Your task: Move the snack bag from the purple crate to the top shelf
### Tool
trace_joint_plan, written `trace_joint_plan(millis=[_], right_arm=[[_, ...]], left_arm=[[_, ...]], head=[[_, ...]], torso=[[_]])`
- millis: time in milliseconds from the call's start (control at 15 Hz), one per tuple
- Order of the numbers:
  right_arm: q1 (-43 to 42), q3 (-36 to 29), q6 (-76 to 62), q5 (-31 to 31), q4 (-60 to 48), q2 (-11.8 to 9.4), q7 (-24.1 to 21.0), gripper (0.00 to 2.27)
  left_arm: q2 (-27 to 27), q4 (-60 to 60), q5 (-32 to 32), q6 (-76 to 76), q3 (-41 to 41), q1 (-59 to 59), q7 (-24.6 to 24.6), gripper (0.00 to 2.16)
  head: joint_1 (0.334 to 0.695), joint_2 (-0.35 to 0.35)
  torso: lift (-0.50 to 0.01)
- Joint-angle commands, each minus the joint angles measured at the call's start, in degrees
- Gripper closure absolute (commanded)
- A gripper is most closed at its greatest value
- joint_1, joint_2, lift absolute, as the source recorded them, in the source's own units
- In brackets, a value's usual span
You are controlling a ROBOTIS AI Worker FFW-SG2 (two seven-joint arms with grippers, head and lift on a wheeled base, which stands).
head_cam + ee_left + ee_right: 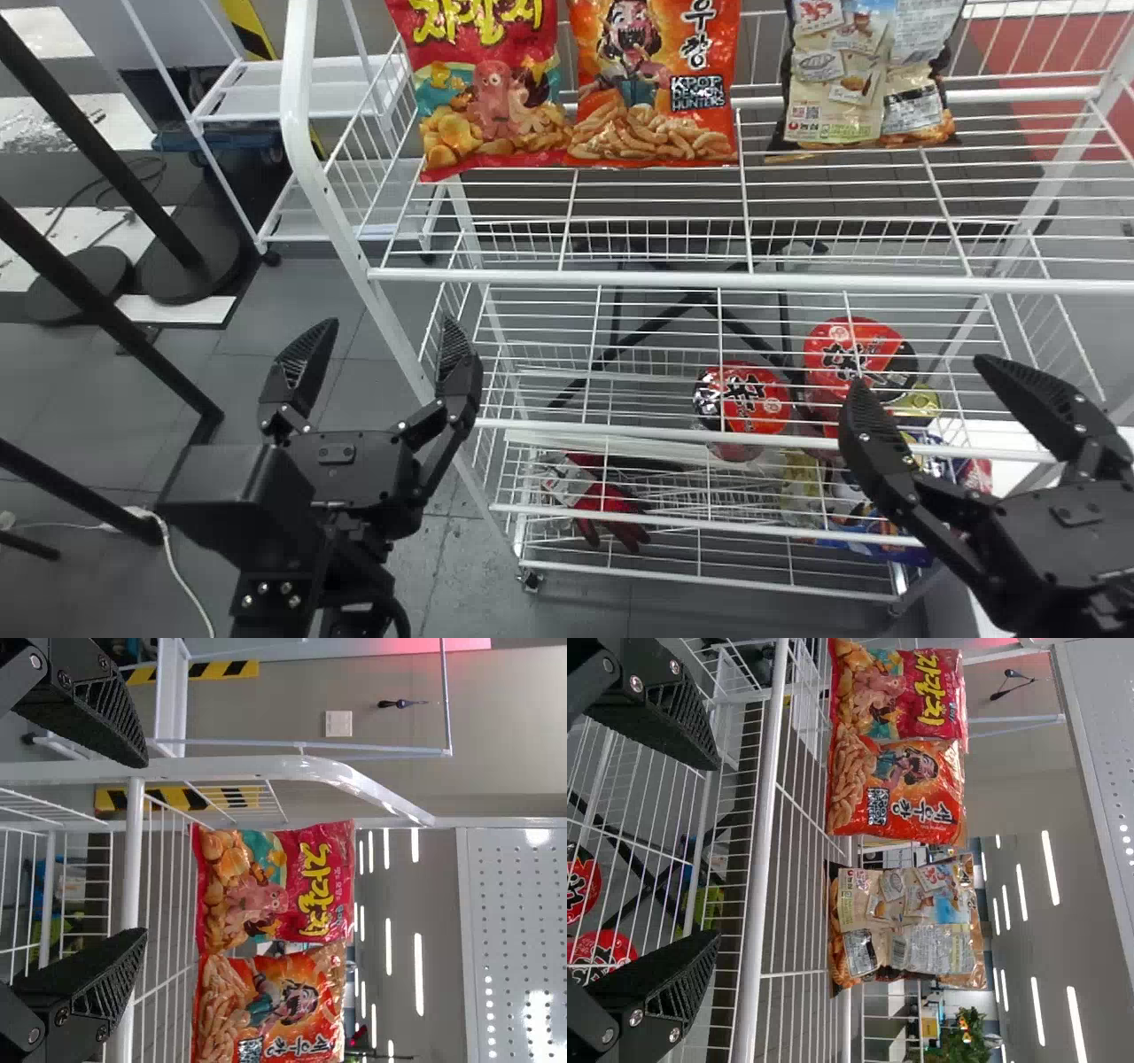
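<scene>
On the top shelf (pixel 673 282) stand a red snack bag (pixel 492 89), an orange snack bag (pixel 654 97) and a beige snack bag (pixel 842 80) turned back to front. My left gripper (pixel 390 332) is open and empty, low by the rack's left post. My right gripper (pixel 921 377) is also open and empty, in front of the lower shelves at the right. In the left wrist view, the left gripper (pixel 143 849) has the red bag (pixel 275 886) beyond its spread fingers. In the right wrist view, the right gripper (pixel 718 852) faces the rack, with the beige bag (pixel 908 921) beyond it.
Red noodle cups (pixel 742 403) sit on a middle shelf, below the top one. Red-and-black gloves (pixel 611 514) lie lower down. Black poles (pixel 97 323) stand at the left, and another white rack (pixel 292 89) is behind them.
</scene>
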Motion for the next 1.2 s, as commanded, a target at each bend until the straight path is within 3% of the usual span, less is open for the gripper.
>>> trace_joint_plan(millis=[0, 1133], right_arm=[[-0.11, 0.00, -0.69, -0.21, -0.06, 0.00, 0.00, 0.16], [-0.73, -0.35, -1.39, -0.56, 0.82, 0.09, 0.00, 0.16]], left_arm=[[0.00, 0.13, -0.02, 0.00, 0.08, -0.27, -0.02, 0.16], [0.00, 1.62, -0.02, 0.18, -0.10, -1.33, -0.02, 0.16]], head=[[0.695, 0.145], [0.695, 0.139]], torso=[[-0.178], [-0.246]])
